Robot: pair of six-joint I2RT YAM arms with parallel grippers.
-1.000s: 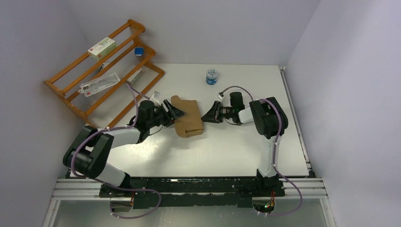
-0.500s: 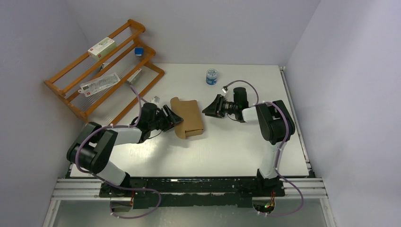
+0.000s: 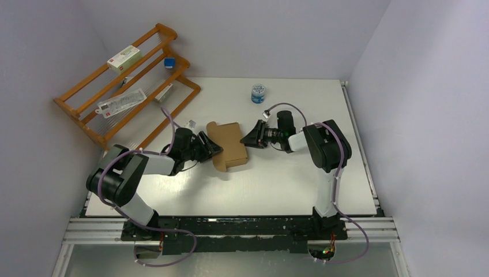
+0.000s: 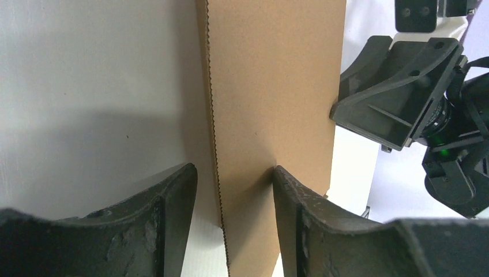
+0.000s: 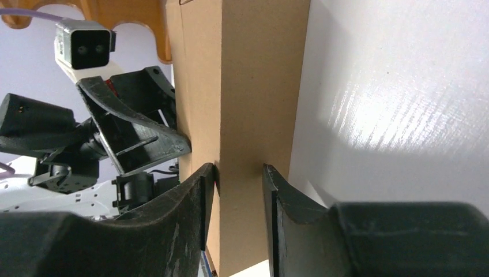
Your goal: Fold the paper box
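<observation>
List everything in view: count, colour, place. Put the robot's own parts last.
paper box: one, brown, mid-table between the claws
tub: one, blue and white, far side of the table
rack: one, orange-brown wood, far left corner
carton: one, white printed, rack's top shelf
blue item: one, small, on the rack
clear packet: one, printed, lower shelf
pale item: one, lowest shelf, too small to name
table: one, white
left claw: black, at the box's left edge
right claw: black, at the box's right edge
</observation>
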